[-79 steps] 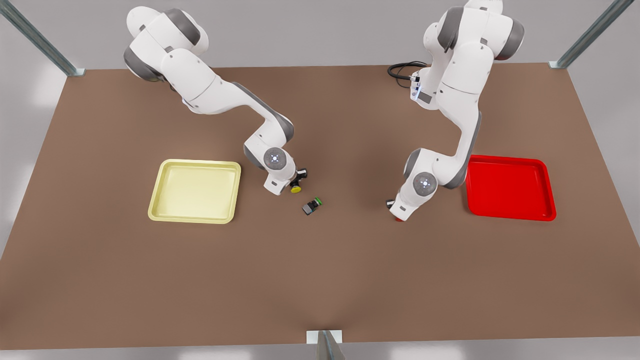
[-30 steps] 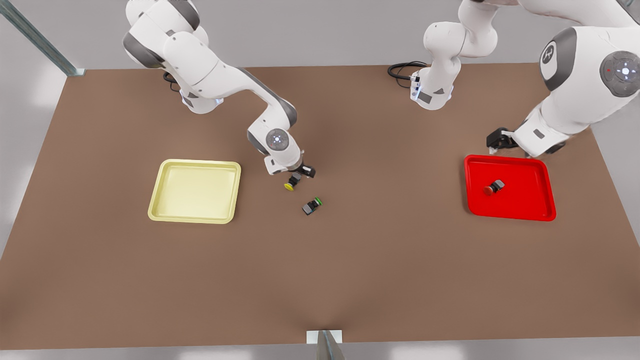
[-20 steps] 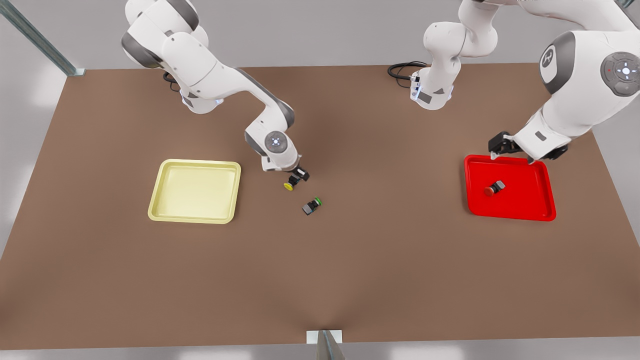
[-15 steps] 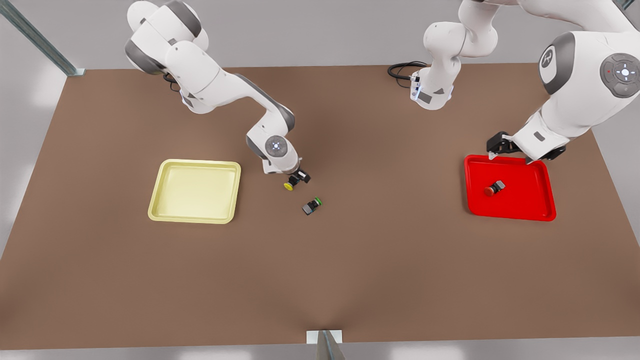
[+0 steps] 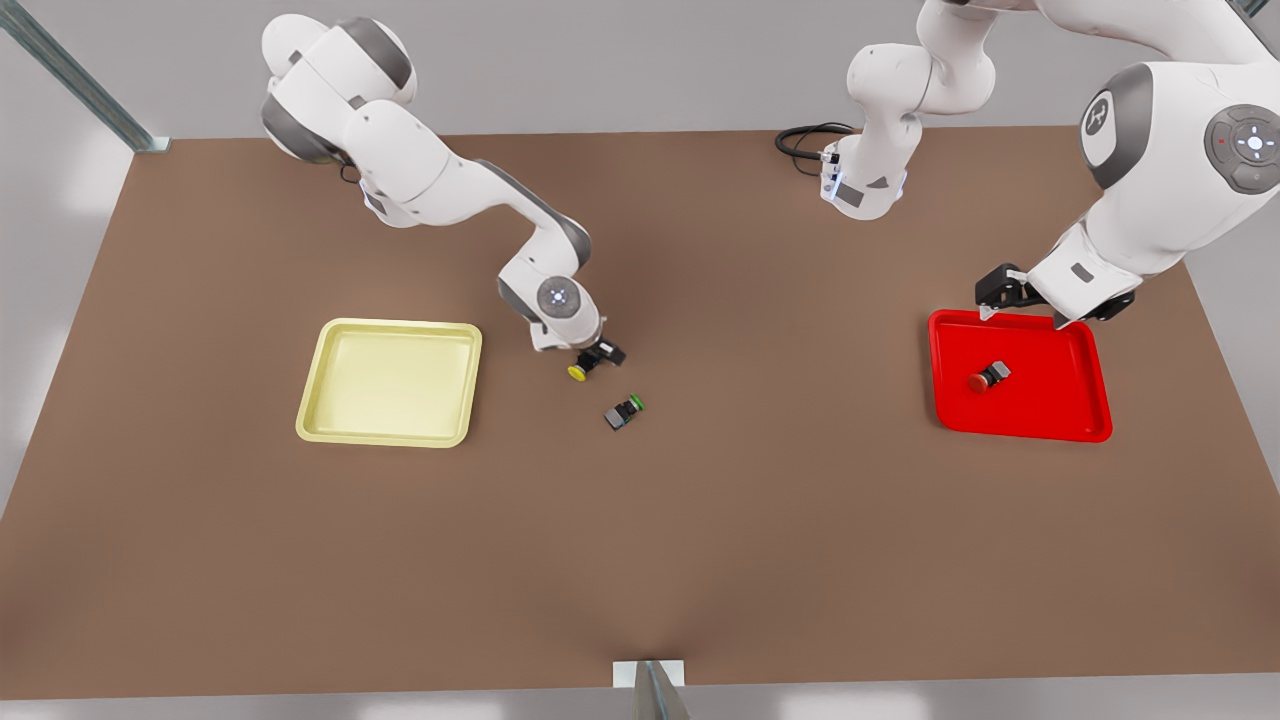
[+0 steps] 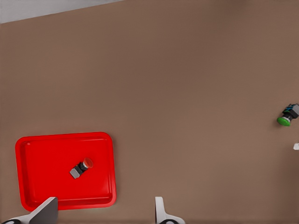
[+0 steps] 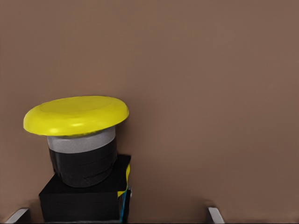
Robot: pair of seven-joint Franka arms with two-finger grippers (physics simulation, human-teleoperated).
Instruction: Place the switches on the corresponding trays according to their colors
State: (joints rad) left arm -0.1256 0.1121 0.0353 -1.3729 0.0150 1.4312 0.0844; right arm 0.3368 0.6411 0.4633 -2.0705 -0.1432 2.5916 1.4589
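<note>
Front view: brown table (image 5: 640,550). Pale yellow tray (image 5: 390,382) left of centre, red tray (image 5: 1020,375) at right, well apart.

Red switch (image 5: 988,376) lies on its side inside the red tray, roughly mid-floor, cap toward the front view's left. Left wrist view shows the same: red switch (image 6: 81,168) on the tray floor, red tray (image 6: 65,170) in lower left of frame.

Left gripper (image 5: 1000,292) is at the far edge of the red tray, upper right of frame, apart from the red switch. In the left wrist view two pale fingertips (image 6: 160,210) stick in from the bottom edge w/ a wide gap between them, nothing in the gap, so jaws spread wide, empty.

Right gripper (image 5: 597,358) is mid-frame in the front view, between the yellow tray and the green switch, right at the yellow switch (image 5: 580,370). Yellow switch is outside the yellow tray, near its right rim, on the table. Right wrist view: yellow switch (image 7: 81,154) close up, cap up, black body below, fingertips (image 7: 212,215) visible at the frame's bottom corners either side of the body. Clear gap between the body and the right-hand fingertip, so jaws open, not gripping it.

Green switch (image 5: 624,411) lies on the table just below-right of the yellow one, apart from it; also at right edge of the left wrist view (image 6: 288,115).
</note>
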